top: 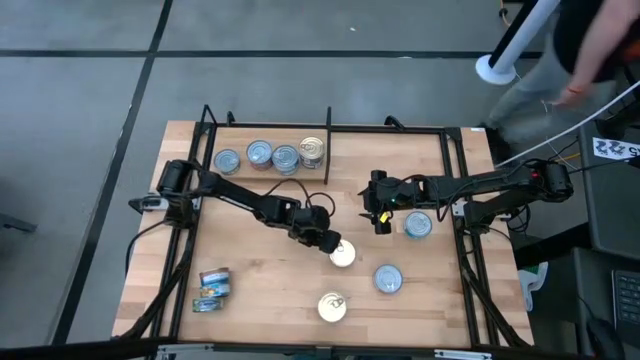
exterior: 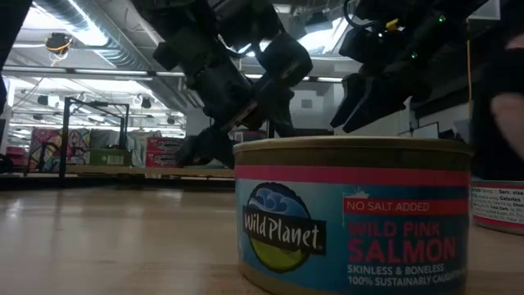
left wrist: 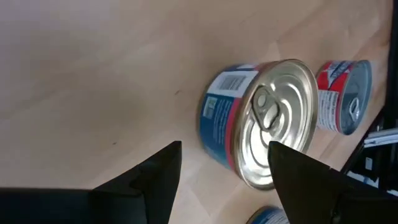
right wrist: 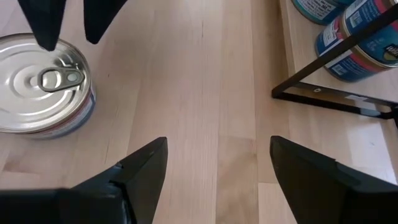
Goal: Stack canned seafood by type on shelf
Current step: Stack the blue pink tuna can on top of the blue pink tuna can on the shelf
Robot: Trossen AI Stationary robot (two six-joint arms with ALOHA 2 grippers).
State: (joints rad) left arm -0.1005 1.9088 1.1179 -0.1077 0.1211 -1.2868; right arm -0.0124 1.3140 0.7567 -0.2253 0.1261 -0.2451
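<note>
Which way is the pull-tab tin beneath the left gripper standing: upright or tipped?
Upright: the pull-tab tin shows its round lid facing up, and the open left gripper hangs above it.

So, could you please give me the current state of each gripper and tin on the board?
left gripper: open, over the gold-top tin, which stands upright.
right gripper: open, empty, beside a blue-top tin.
row of four tins: upright by the divider bar.
two labelled tins: on their sides.

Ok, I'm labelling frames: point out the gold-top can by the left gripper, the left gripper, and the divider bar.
gold-top can [top: 342,254], high view, its lid.
left gripper [top: 330,241], high view, between its fingertips.
divider bar [top: 328,135], high view, mid-bar.
</note>
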